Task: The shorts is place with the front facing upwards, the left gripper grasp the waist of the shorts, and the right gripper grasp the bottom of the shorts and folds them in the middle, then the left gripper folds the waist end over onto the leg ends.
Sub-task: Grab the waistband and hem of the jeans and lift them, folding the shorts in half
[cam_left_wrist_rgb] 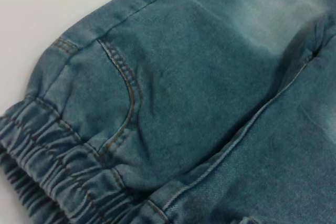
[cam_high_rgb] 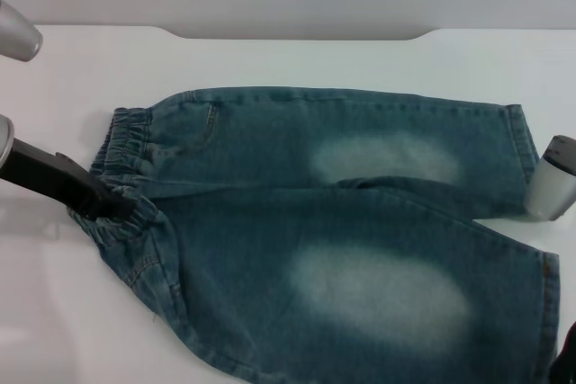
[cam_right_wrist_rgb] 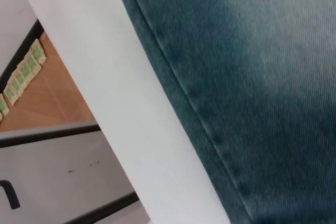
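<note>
The shorts lie flat on the white table, front up, with pale faded patches on both thighs. The waist of the shorts is the ruffled band at the left end. My left gripper is a black claw whose tip grips the nearer half of that band, which bunches slightly there. The left wrist view shows the gathered waist and a pocket seam close up. The bottom of the shorts, two straight hems, lies at the right. My right gripper shows only as a dark shape at the nearer hem.
A silver part of the right arm hangs over the gap between the two leg ends. The right wrist view shows denim close to the table edge, with the floor beyond. A cut-out notches the table's far edge.
</note>
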`<state>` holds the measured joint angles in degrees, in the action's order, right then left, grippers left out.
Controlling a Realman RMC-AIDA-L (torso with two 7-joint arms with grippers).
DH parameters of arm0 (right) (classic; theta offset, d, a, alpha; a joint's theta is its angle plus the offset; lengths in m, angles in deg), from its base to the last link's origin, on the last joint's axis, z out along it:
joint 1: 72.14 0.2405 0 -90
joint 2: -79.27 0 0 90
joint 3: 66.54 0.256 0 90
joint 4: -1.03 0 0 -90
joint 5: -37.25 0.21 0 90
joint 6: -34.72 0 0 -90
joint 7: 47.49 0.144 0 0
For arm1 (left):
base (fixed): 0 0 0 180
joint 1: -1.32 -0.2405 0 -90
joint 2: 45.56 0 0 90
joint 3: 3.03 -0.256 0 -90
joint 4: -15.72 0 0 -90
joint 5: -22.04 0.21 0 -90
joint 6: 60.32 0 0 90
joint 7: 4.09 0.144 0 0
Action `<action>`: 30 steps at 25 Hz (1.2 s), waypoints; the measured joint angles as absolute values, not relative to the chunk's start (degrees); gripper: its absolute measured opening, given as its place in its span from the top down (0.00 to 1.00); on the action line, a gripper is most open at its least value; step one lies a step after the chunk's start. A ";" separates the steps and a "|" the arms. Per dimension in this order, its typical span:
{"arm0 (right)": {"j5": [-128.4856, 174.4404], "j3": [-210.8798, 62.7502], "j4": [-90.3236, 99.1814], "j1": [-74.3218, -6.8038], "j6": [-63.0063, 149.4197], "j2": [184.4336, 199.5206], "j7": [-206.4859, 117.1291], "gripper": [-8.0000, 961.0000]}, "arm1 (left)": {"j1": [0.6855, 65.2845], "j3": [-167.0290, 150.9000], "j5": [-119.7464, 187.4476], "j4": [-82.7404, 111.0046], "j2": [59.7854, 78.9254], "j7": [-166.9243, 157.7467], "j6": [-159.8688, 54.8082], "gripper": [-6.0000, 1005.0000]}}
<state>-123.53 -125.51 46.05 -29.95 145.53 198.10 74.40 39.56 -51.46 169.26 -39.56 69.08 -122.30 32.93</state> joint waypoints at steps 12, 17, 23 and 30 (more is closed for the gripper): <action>-123.41 -126.86 45.83 -29.59 144.85 198.14 74.62 0.83 | 39.55 -51.54 169.26 -39.55 69.24 -122.30 32.93 0.95; -122.77 -126.95 45.71 -29.53 144.83 198.23 74.71 0.85 | 39.58 -51.55 169.25 -39.56 69.23 -122.30 32.93 0.95; -122.66 -126.94 45.88 -29.54 144.65 198.26 74.67 0.86 | 39.62 -51.55 169.25 -39.75 69.22 -122.30 32.93 0.95; -121.97 -126.91 46.53 -29.98 143.09 198.27 74.41 0.92 | 39.97 -51.55 169.26 -40.08 69.24 -122.30 32.93 0.95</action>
